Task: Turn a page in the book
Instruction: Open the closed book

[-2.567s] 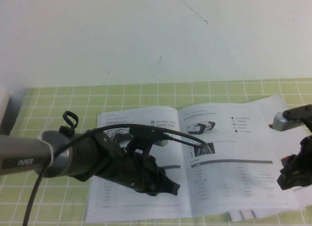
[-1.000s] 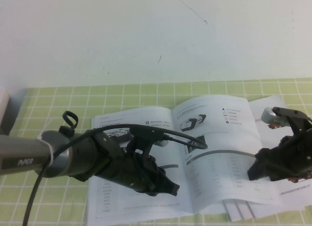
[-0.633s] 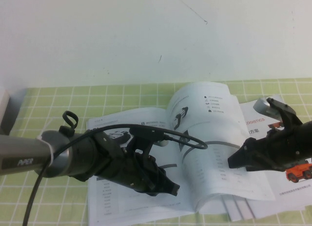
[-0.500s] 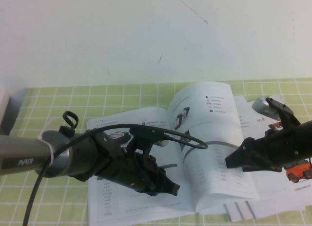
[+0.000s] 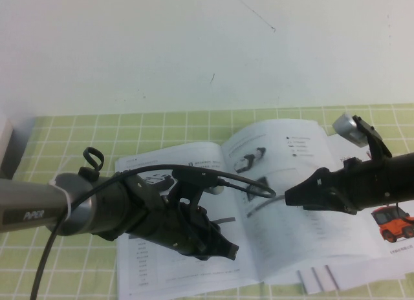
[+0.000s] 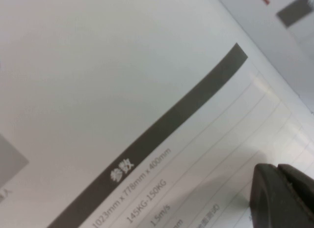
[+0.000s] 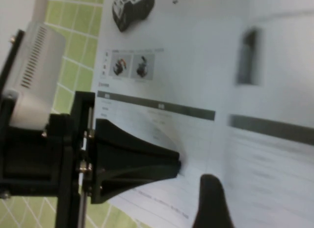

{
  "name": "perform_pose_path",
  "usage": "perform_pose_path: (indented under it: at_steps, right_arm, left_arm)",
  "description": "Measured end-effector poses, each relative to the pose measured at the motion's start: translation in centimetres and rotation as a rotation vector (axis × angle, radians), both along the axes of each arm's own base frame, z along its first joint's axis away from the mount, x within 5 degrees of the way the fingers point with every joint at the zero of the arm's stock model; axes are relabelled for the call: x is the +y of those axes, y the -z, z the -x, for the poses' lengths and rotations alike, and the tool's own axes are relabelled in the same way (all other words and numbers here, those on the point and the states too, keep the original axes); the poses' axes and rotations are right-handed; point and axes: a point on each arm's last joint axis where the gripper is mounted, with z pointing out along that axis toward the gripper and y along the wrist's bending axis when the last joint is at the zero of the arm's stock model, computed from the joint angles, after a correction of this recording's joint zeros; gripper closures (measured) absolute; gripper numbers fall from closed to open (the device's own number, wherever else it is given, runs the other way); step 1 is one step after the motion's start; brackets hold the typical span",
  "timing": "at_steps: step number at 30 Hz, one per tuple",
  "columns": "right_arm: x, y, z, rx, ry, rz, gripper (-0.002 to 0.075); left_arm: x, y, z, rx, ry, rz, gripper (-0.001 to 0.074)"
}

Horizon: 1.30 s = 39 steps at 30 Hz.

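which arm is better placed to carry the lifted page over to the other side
The right. Its right gripper reaches in over the raised thin white page of the thin white glossy brochure, tips at the leaf. The left gripper rests low on the left-hand page, seemingly pinning it.

Left tool [image 5: 223, 248] tips (visible)

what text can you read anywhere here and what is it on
"1023mm x 778mm x 400mm": table on the book page, under its grey bar.
"145KG-150KG": next row.
"1.5m/s": row below.
Chinese characters on the grey bar: 参数.
Lettering on the left arm: too blurred.
Other print: too small.
Left gripper over the left-hand page; right gripper over the page.
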Motion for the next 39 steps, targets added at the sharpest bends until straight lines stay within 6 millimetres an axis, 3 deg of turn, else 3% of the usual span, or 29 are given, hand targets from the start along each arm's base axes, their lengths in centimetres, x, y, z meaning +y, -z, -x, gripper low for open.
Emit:
perform_pose_path:
  at_steps: [9,15,21,24,26,29,32,35,39]
  right_arm:
    - [-0.2,0.1,-0.3,-0.036,0.019,0.029,0.0288]
    - [-1.9,0.2,-0.6,-0.017,-0.012,0.094,0.0340]
    - [-3.5,-0.9,-1.3,0.036,-0.135,0.277,0.0457]
    - [-4.0,-1.6,-1.6,0.057,-0.215,0.411,0.0558]
    - [-3.9,-1.8,-1.6,0.076,-0.263,0.531,0.0648]
    - [-3.1,-1.7,-1.3,0.093,-0.305,0.709,0.0704]
    - [-2.0,-1.6,-1.4,0.061,-0.289,0.785,0.0717]
    - [-1.3,-1.5,-1.8,0.024,-0.233,0.753,0.0720]
    - [-2.0,-1.6,-2.3,0.040,-0.173,0.695,0.0662]
  left_arm:
    - [0.0,0.0,0.0,0.002,0.001,0.001,0.0738]
    - [0.0,0.0,0.0,0.004,0.003,0.002,0.0738]
    - [0.0,0.0,0.0,0.003,0.005,0.001,0.0738]
    - [0.0,0.0,0.0,0.003,0.005,0.001,0.0738]
    - [0.0,0.0,0.0,0.003,0.005,0.001,0.0738]
    - [0.0,0.0,0.0,-0.001,0.006,-0.001,0.0738]
    - [0.0,0.0,0.0,-0.002,0.008,-0.002,0.0738]
    - [0.0,0.0,0.0,-0.006,0.014,-0.003,0.0738]
    - [0.0,0.0,0.0,-0.008,0.017,-0.004,0.0738]
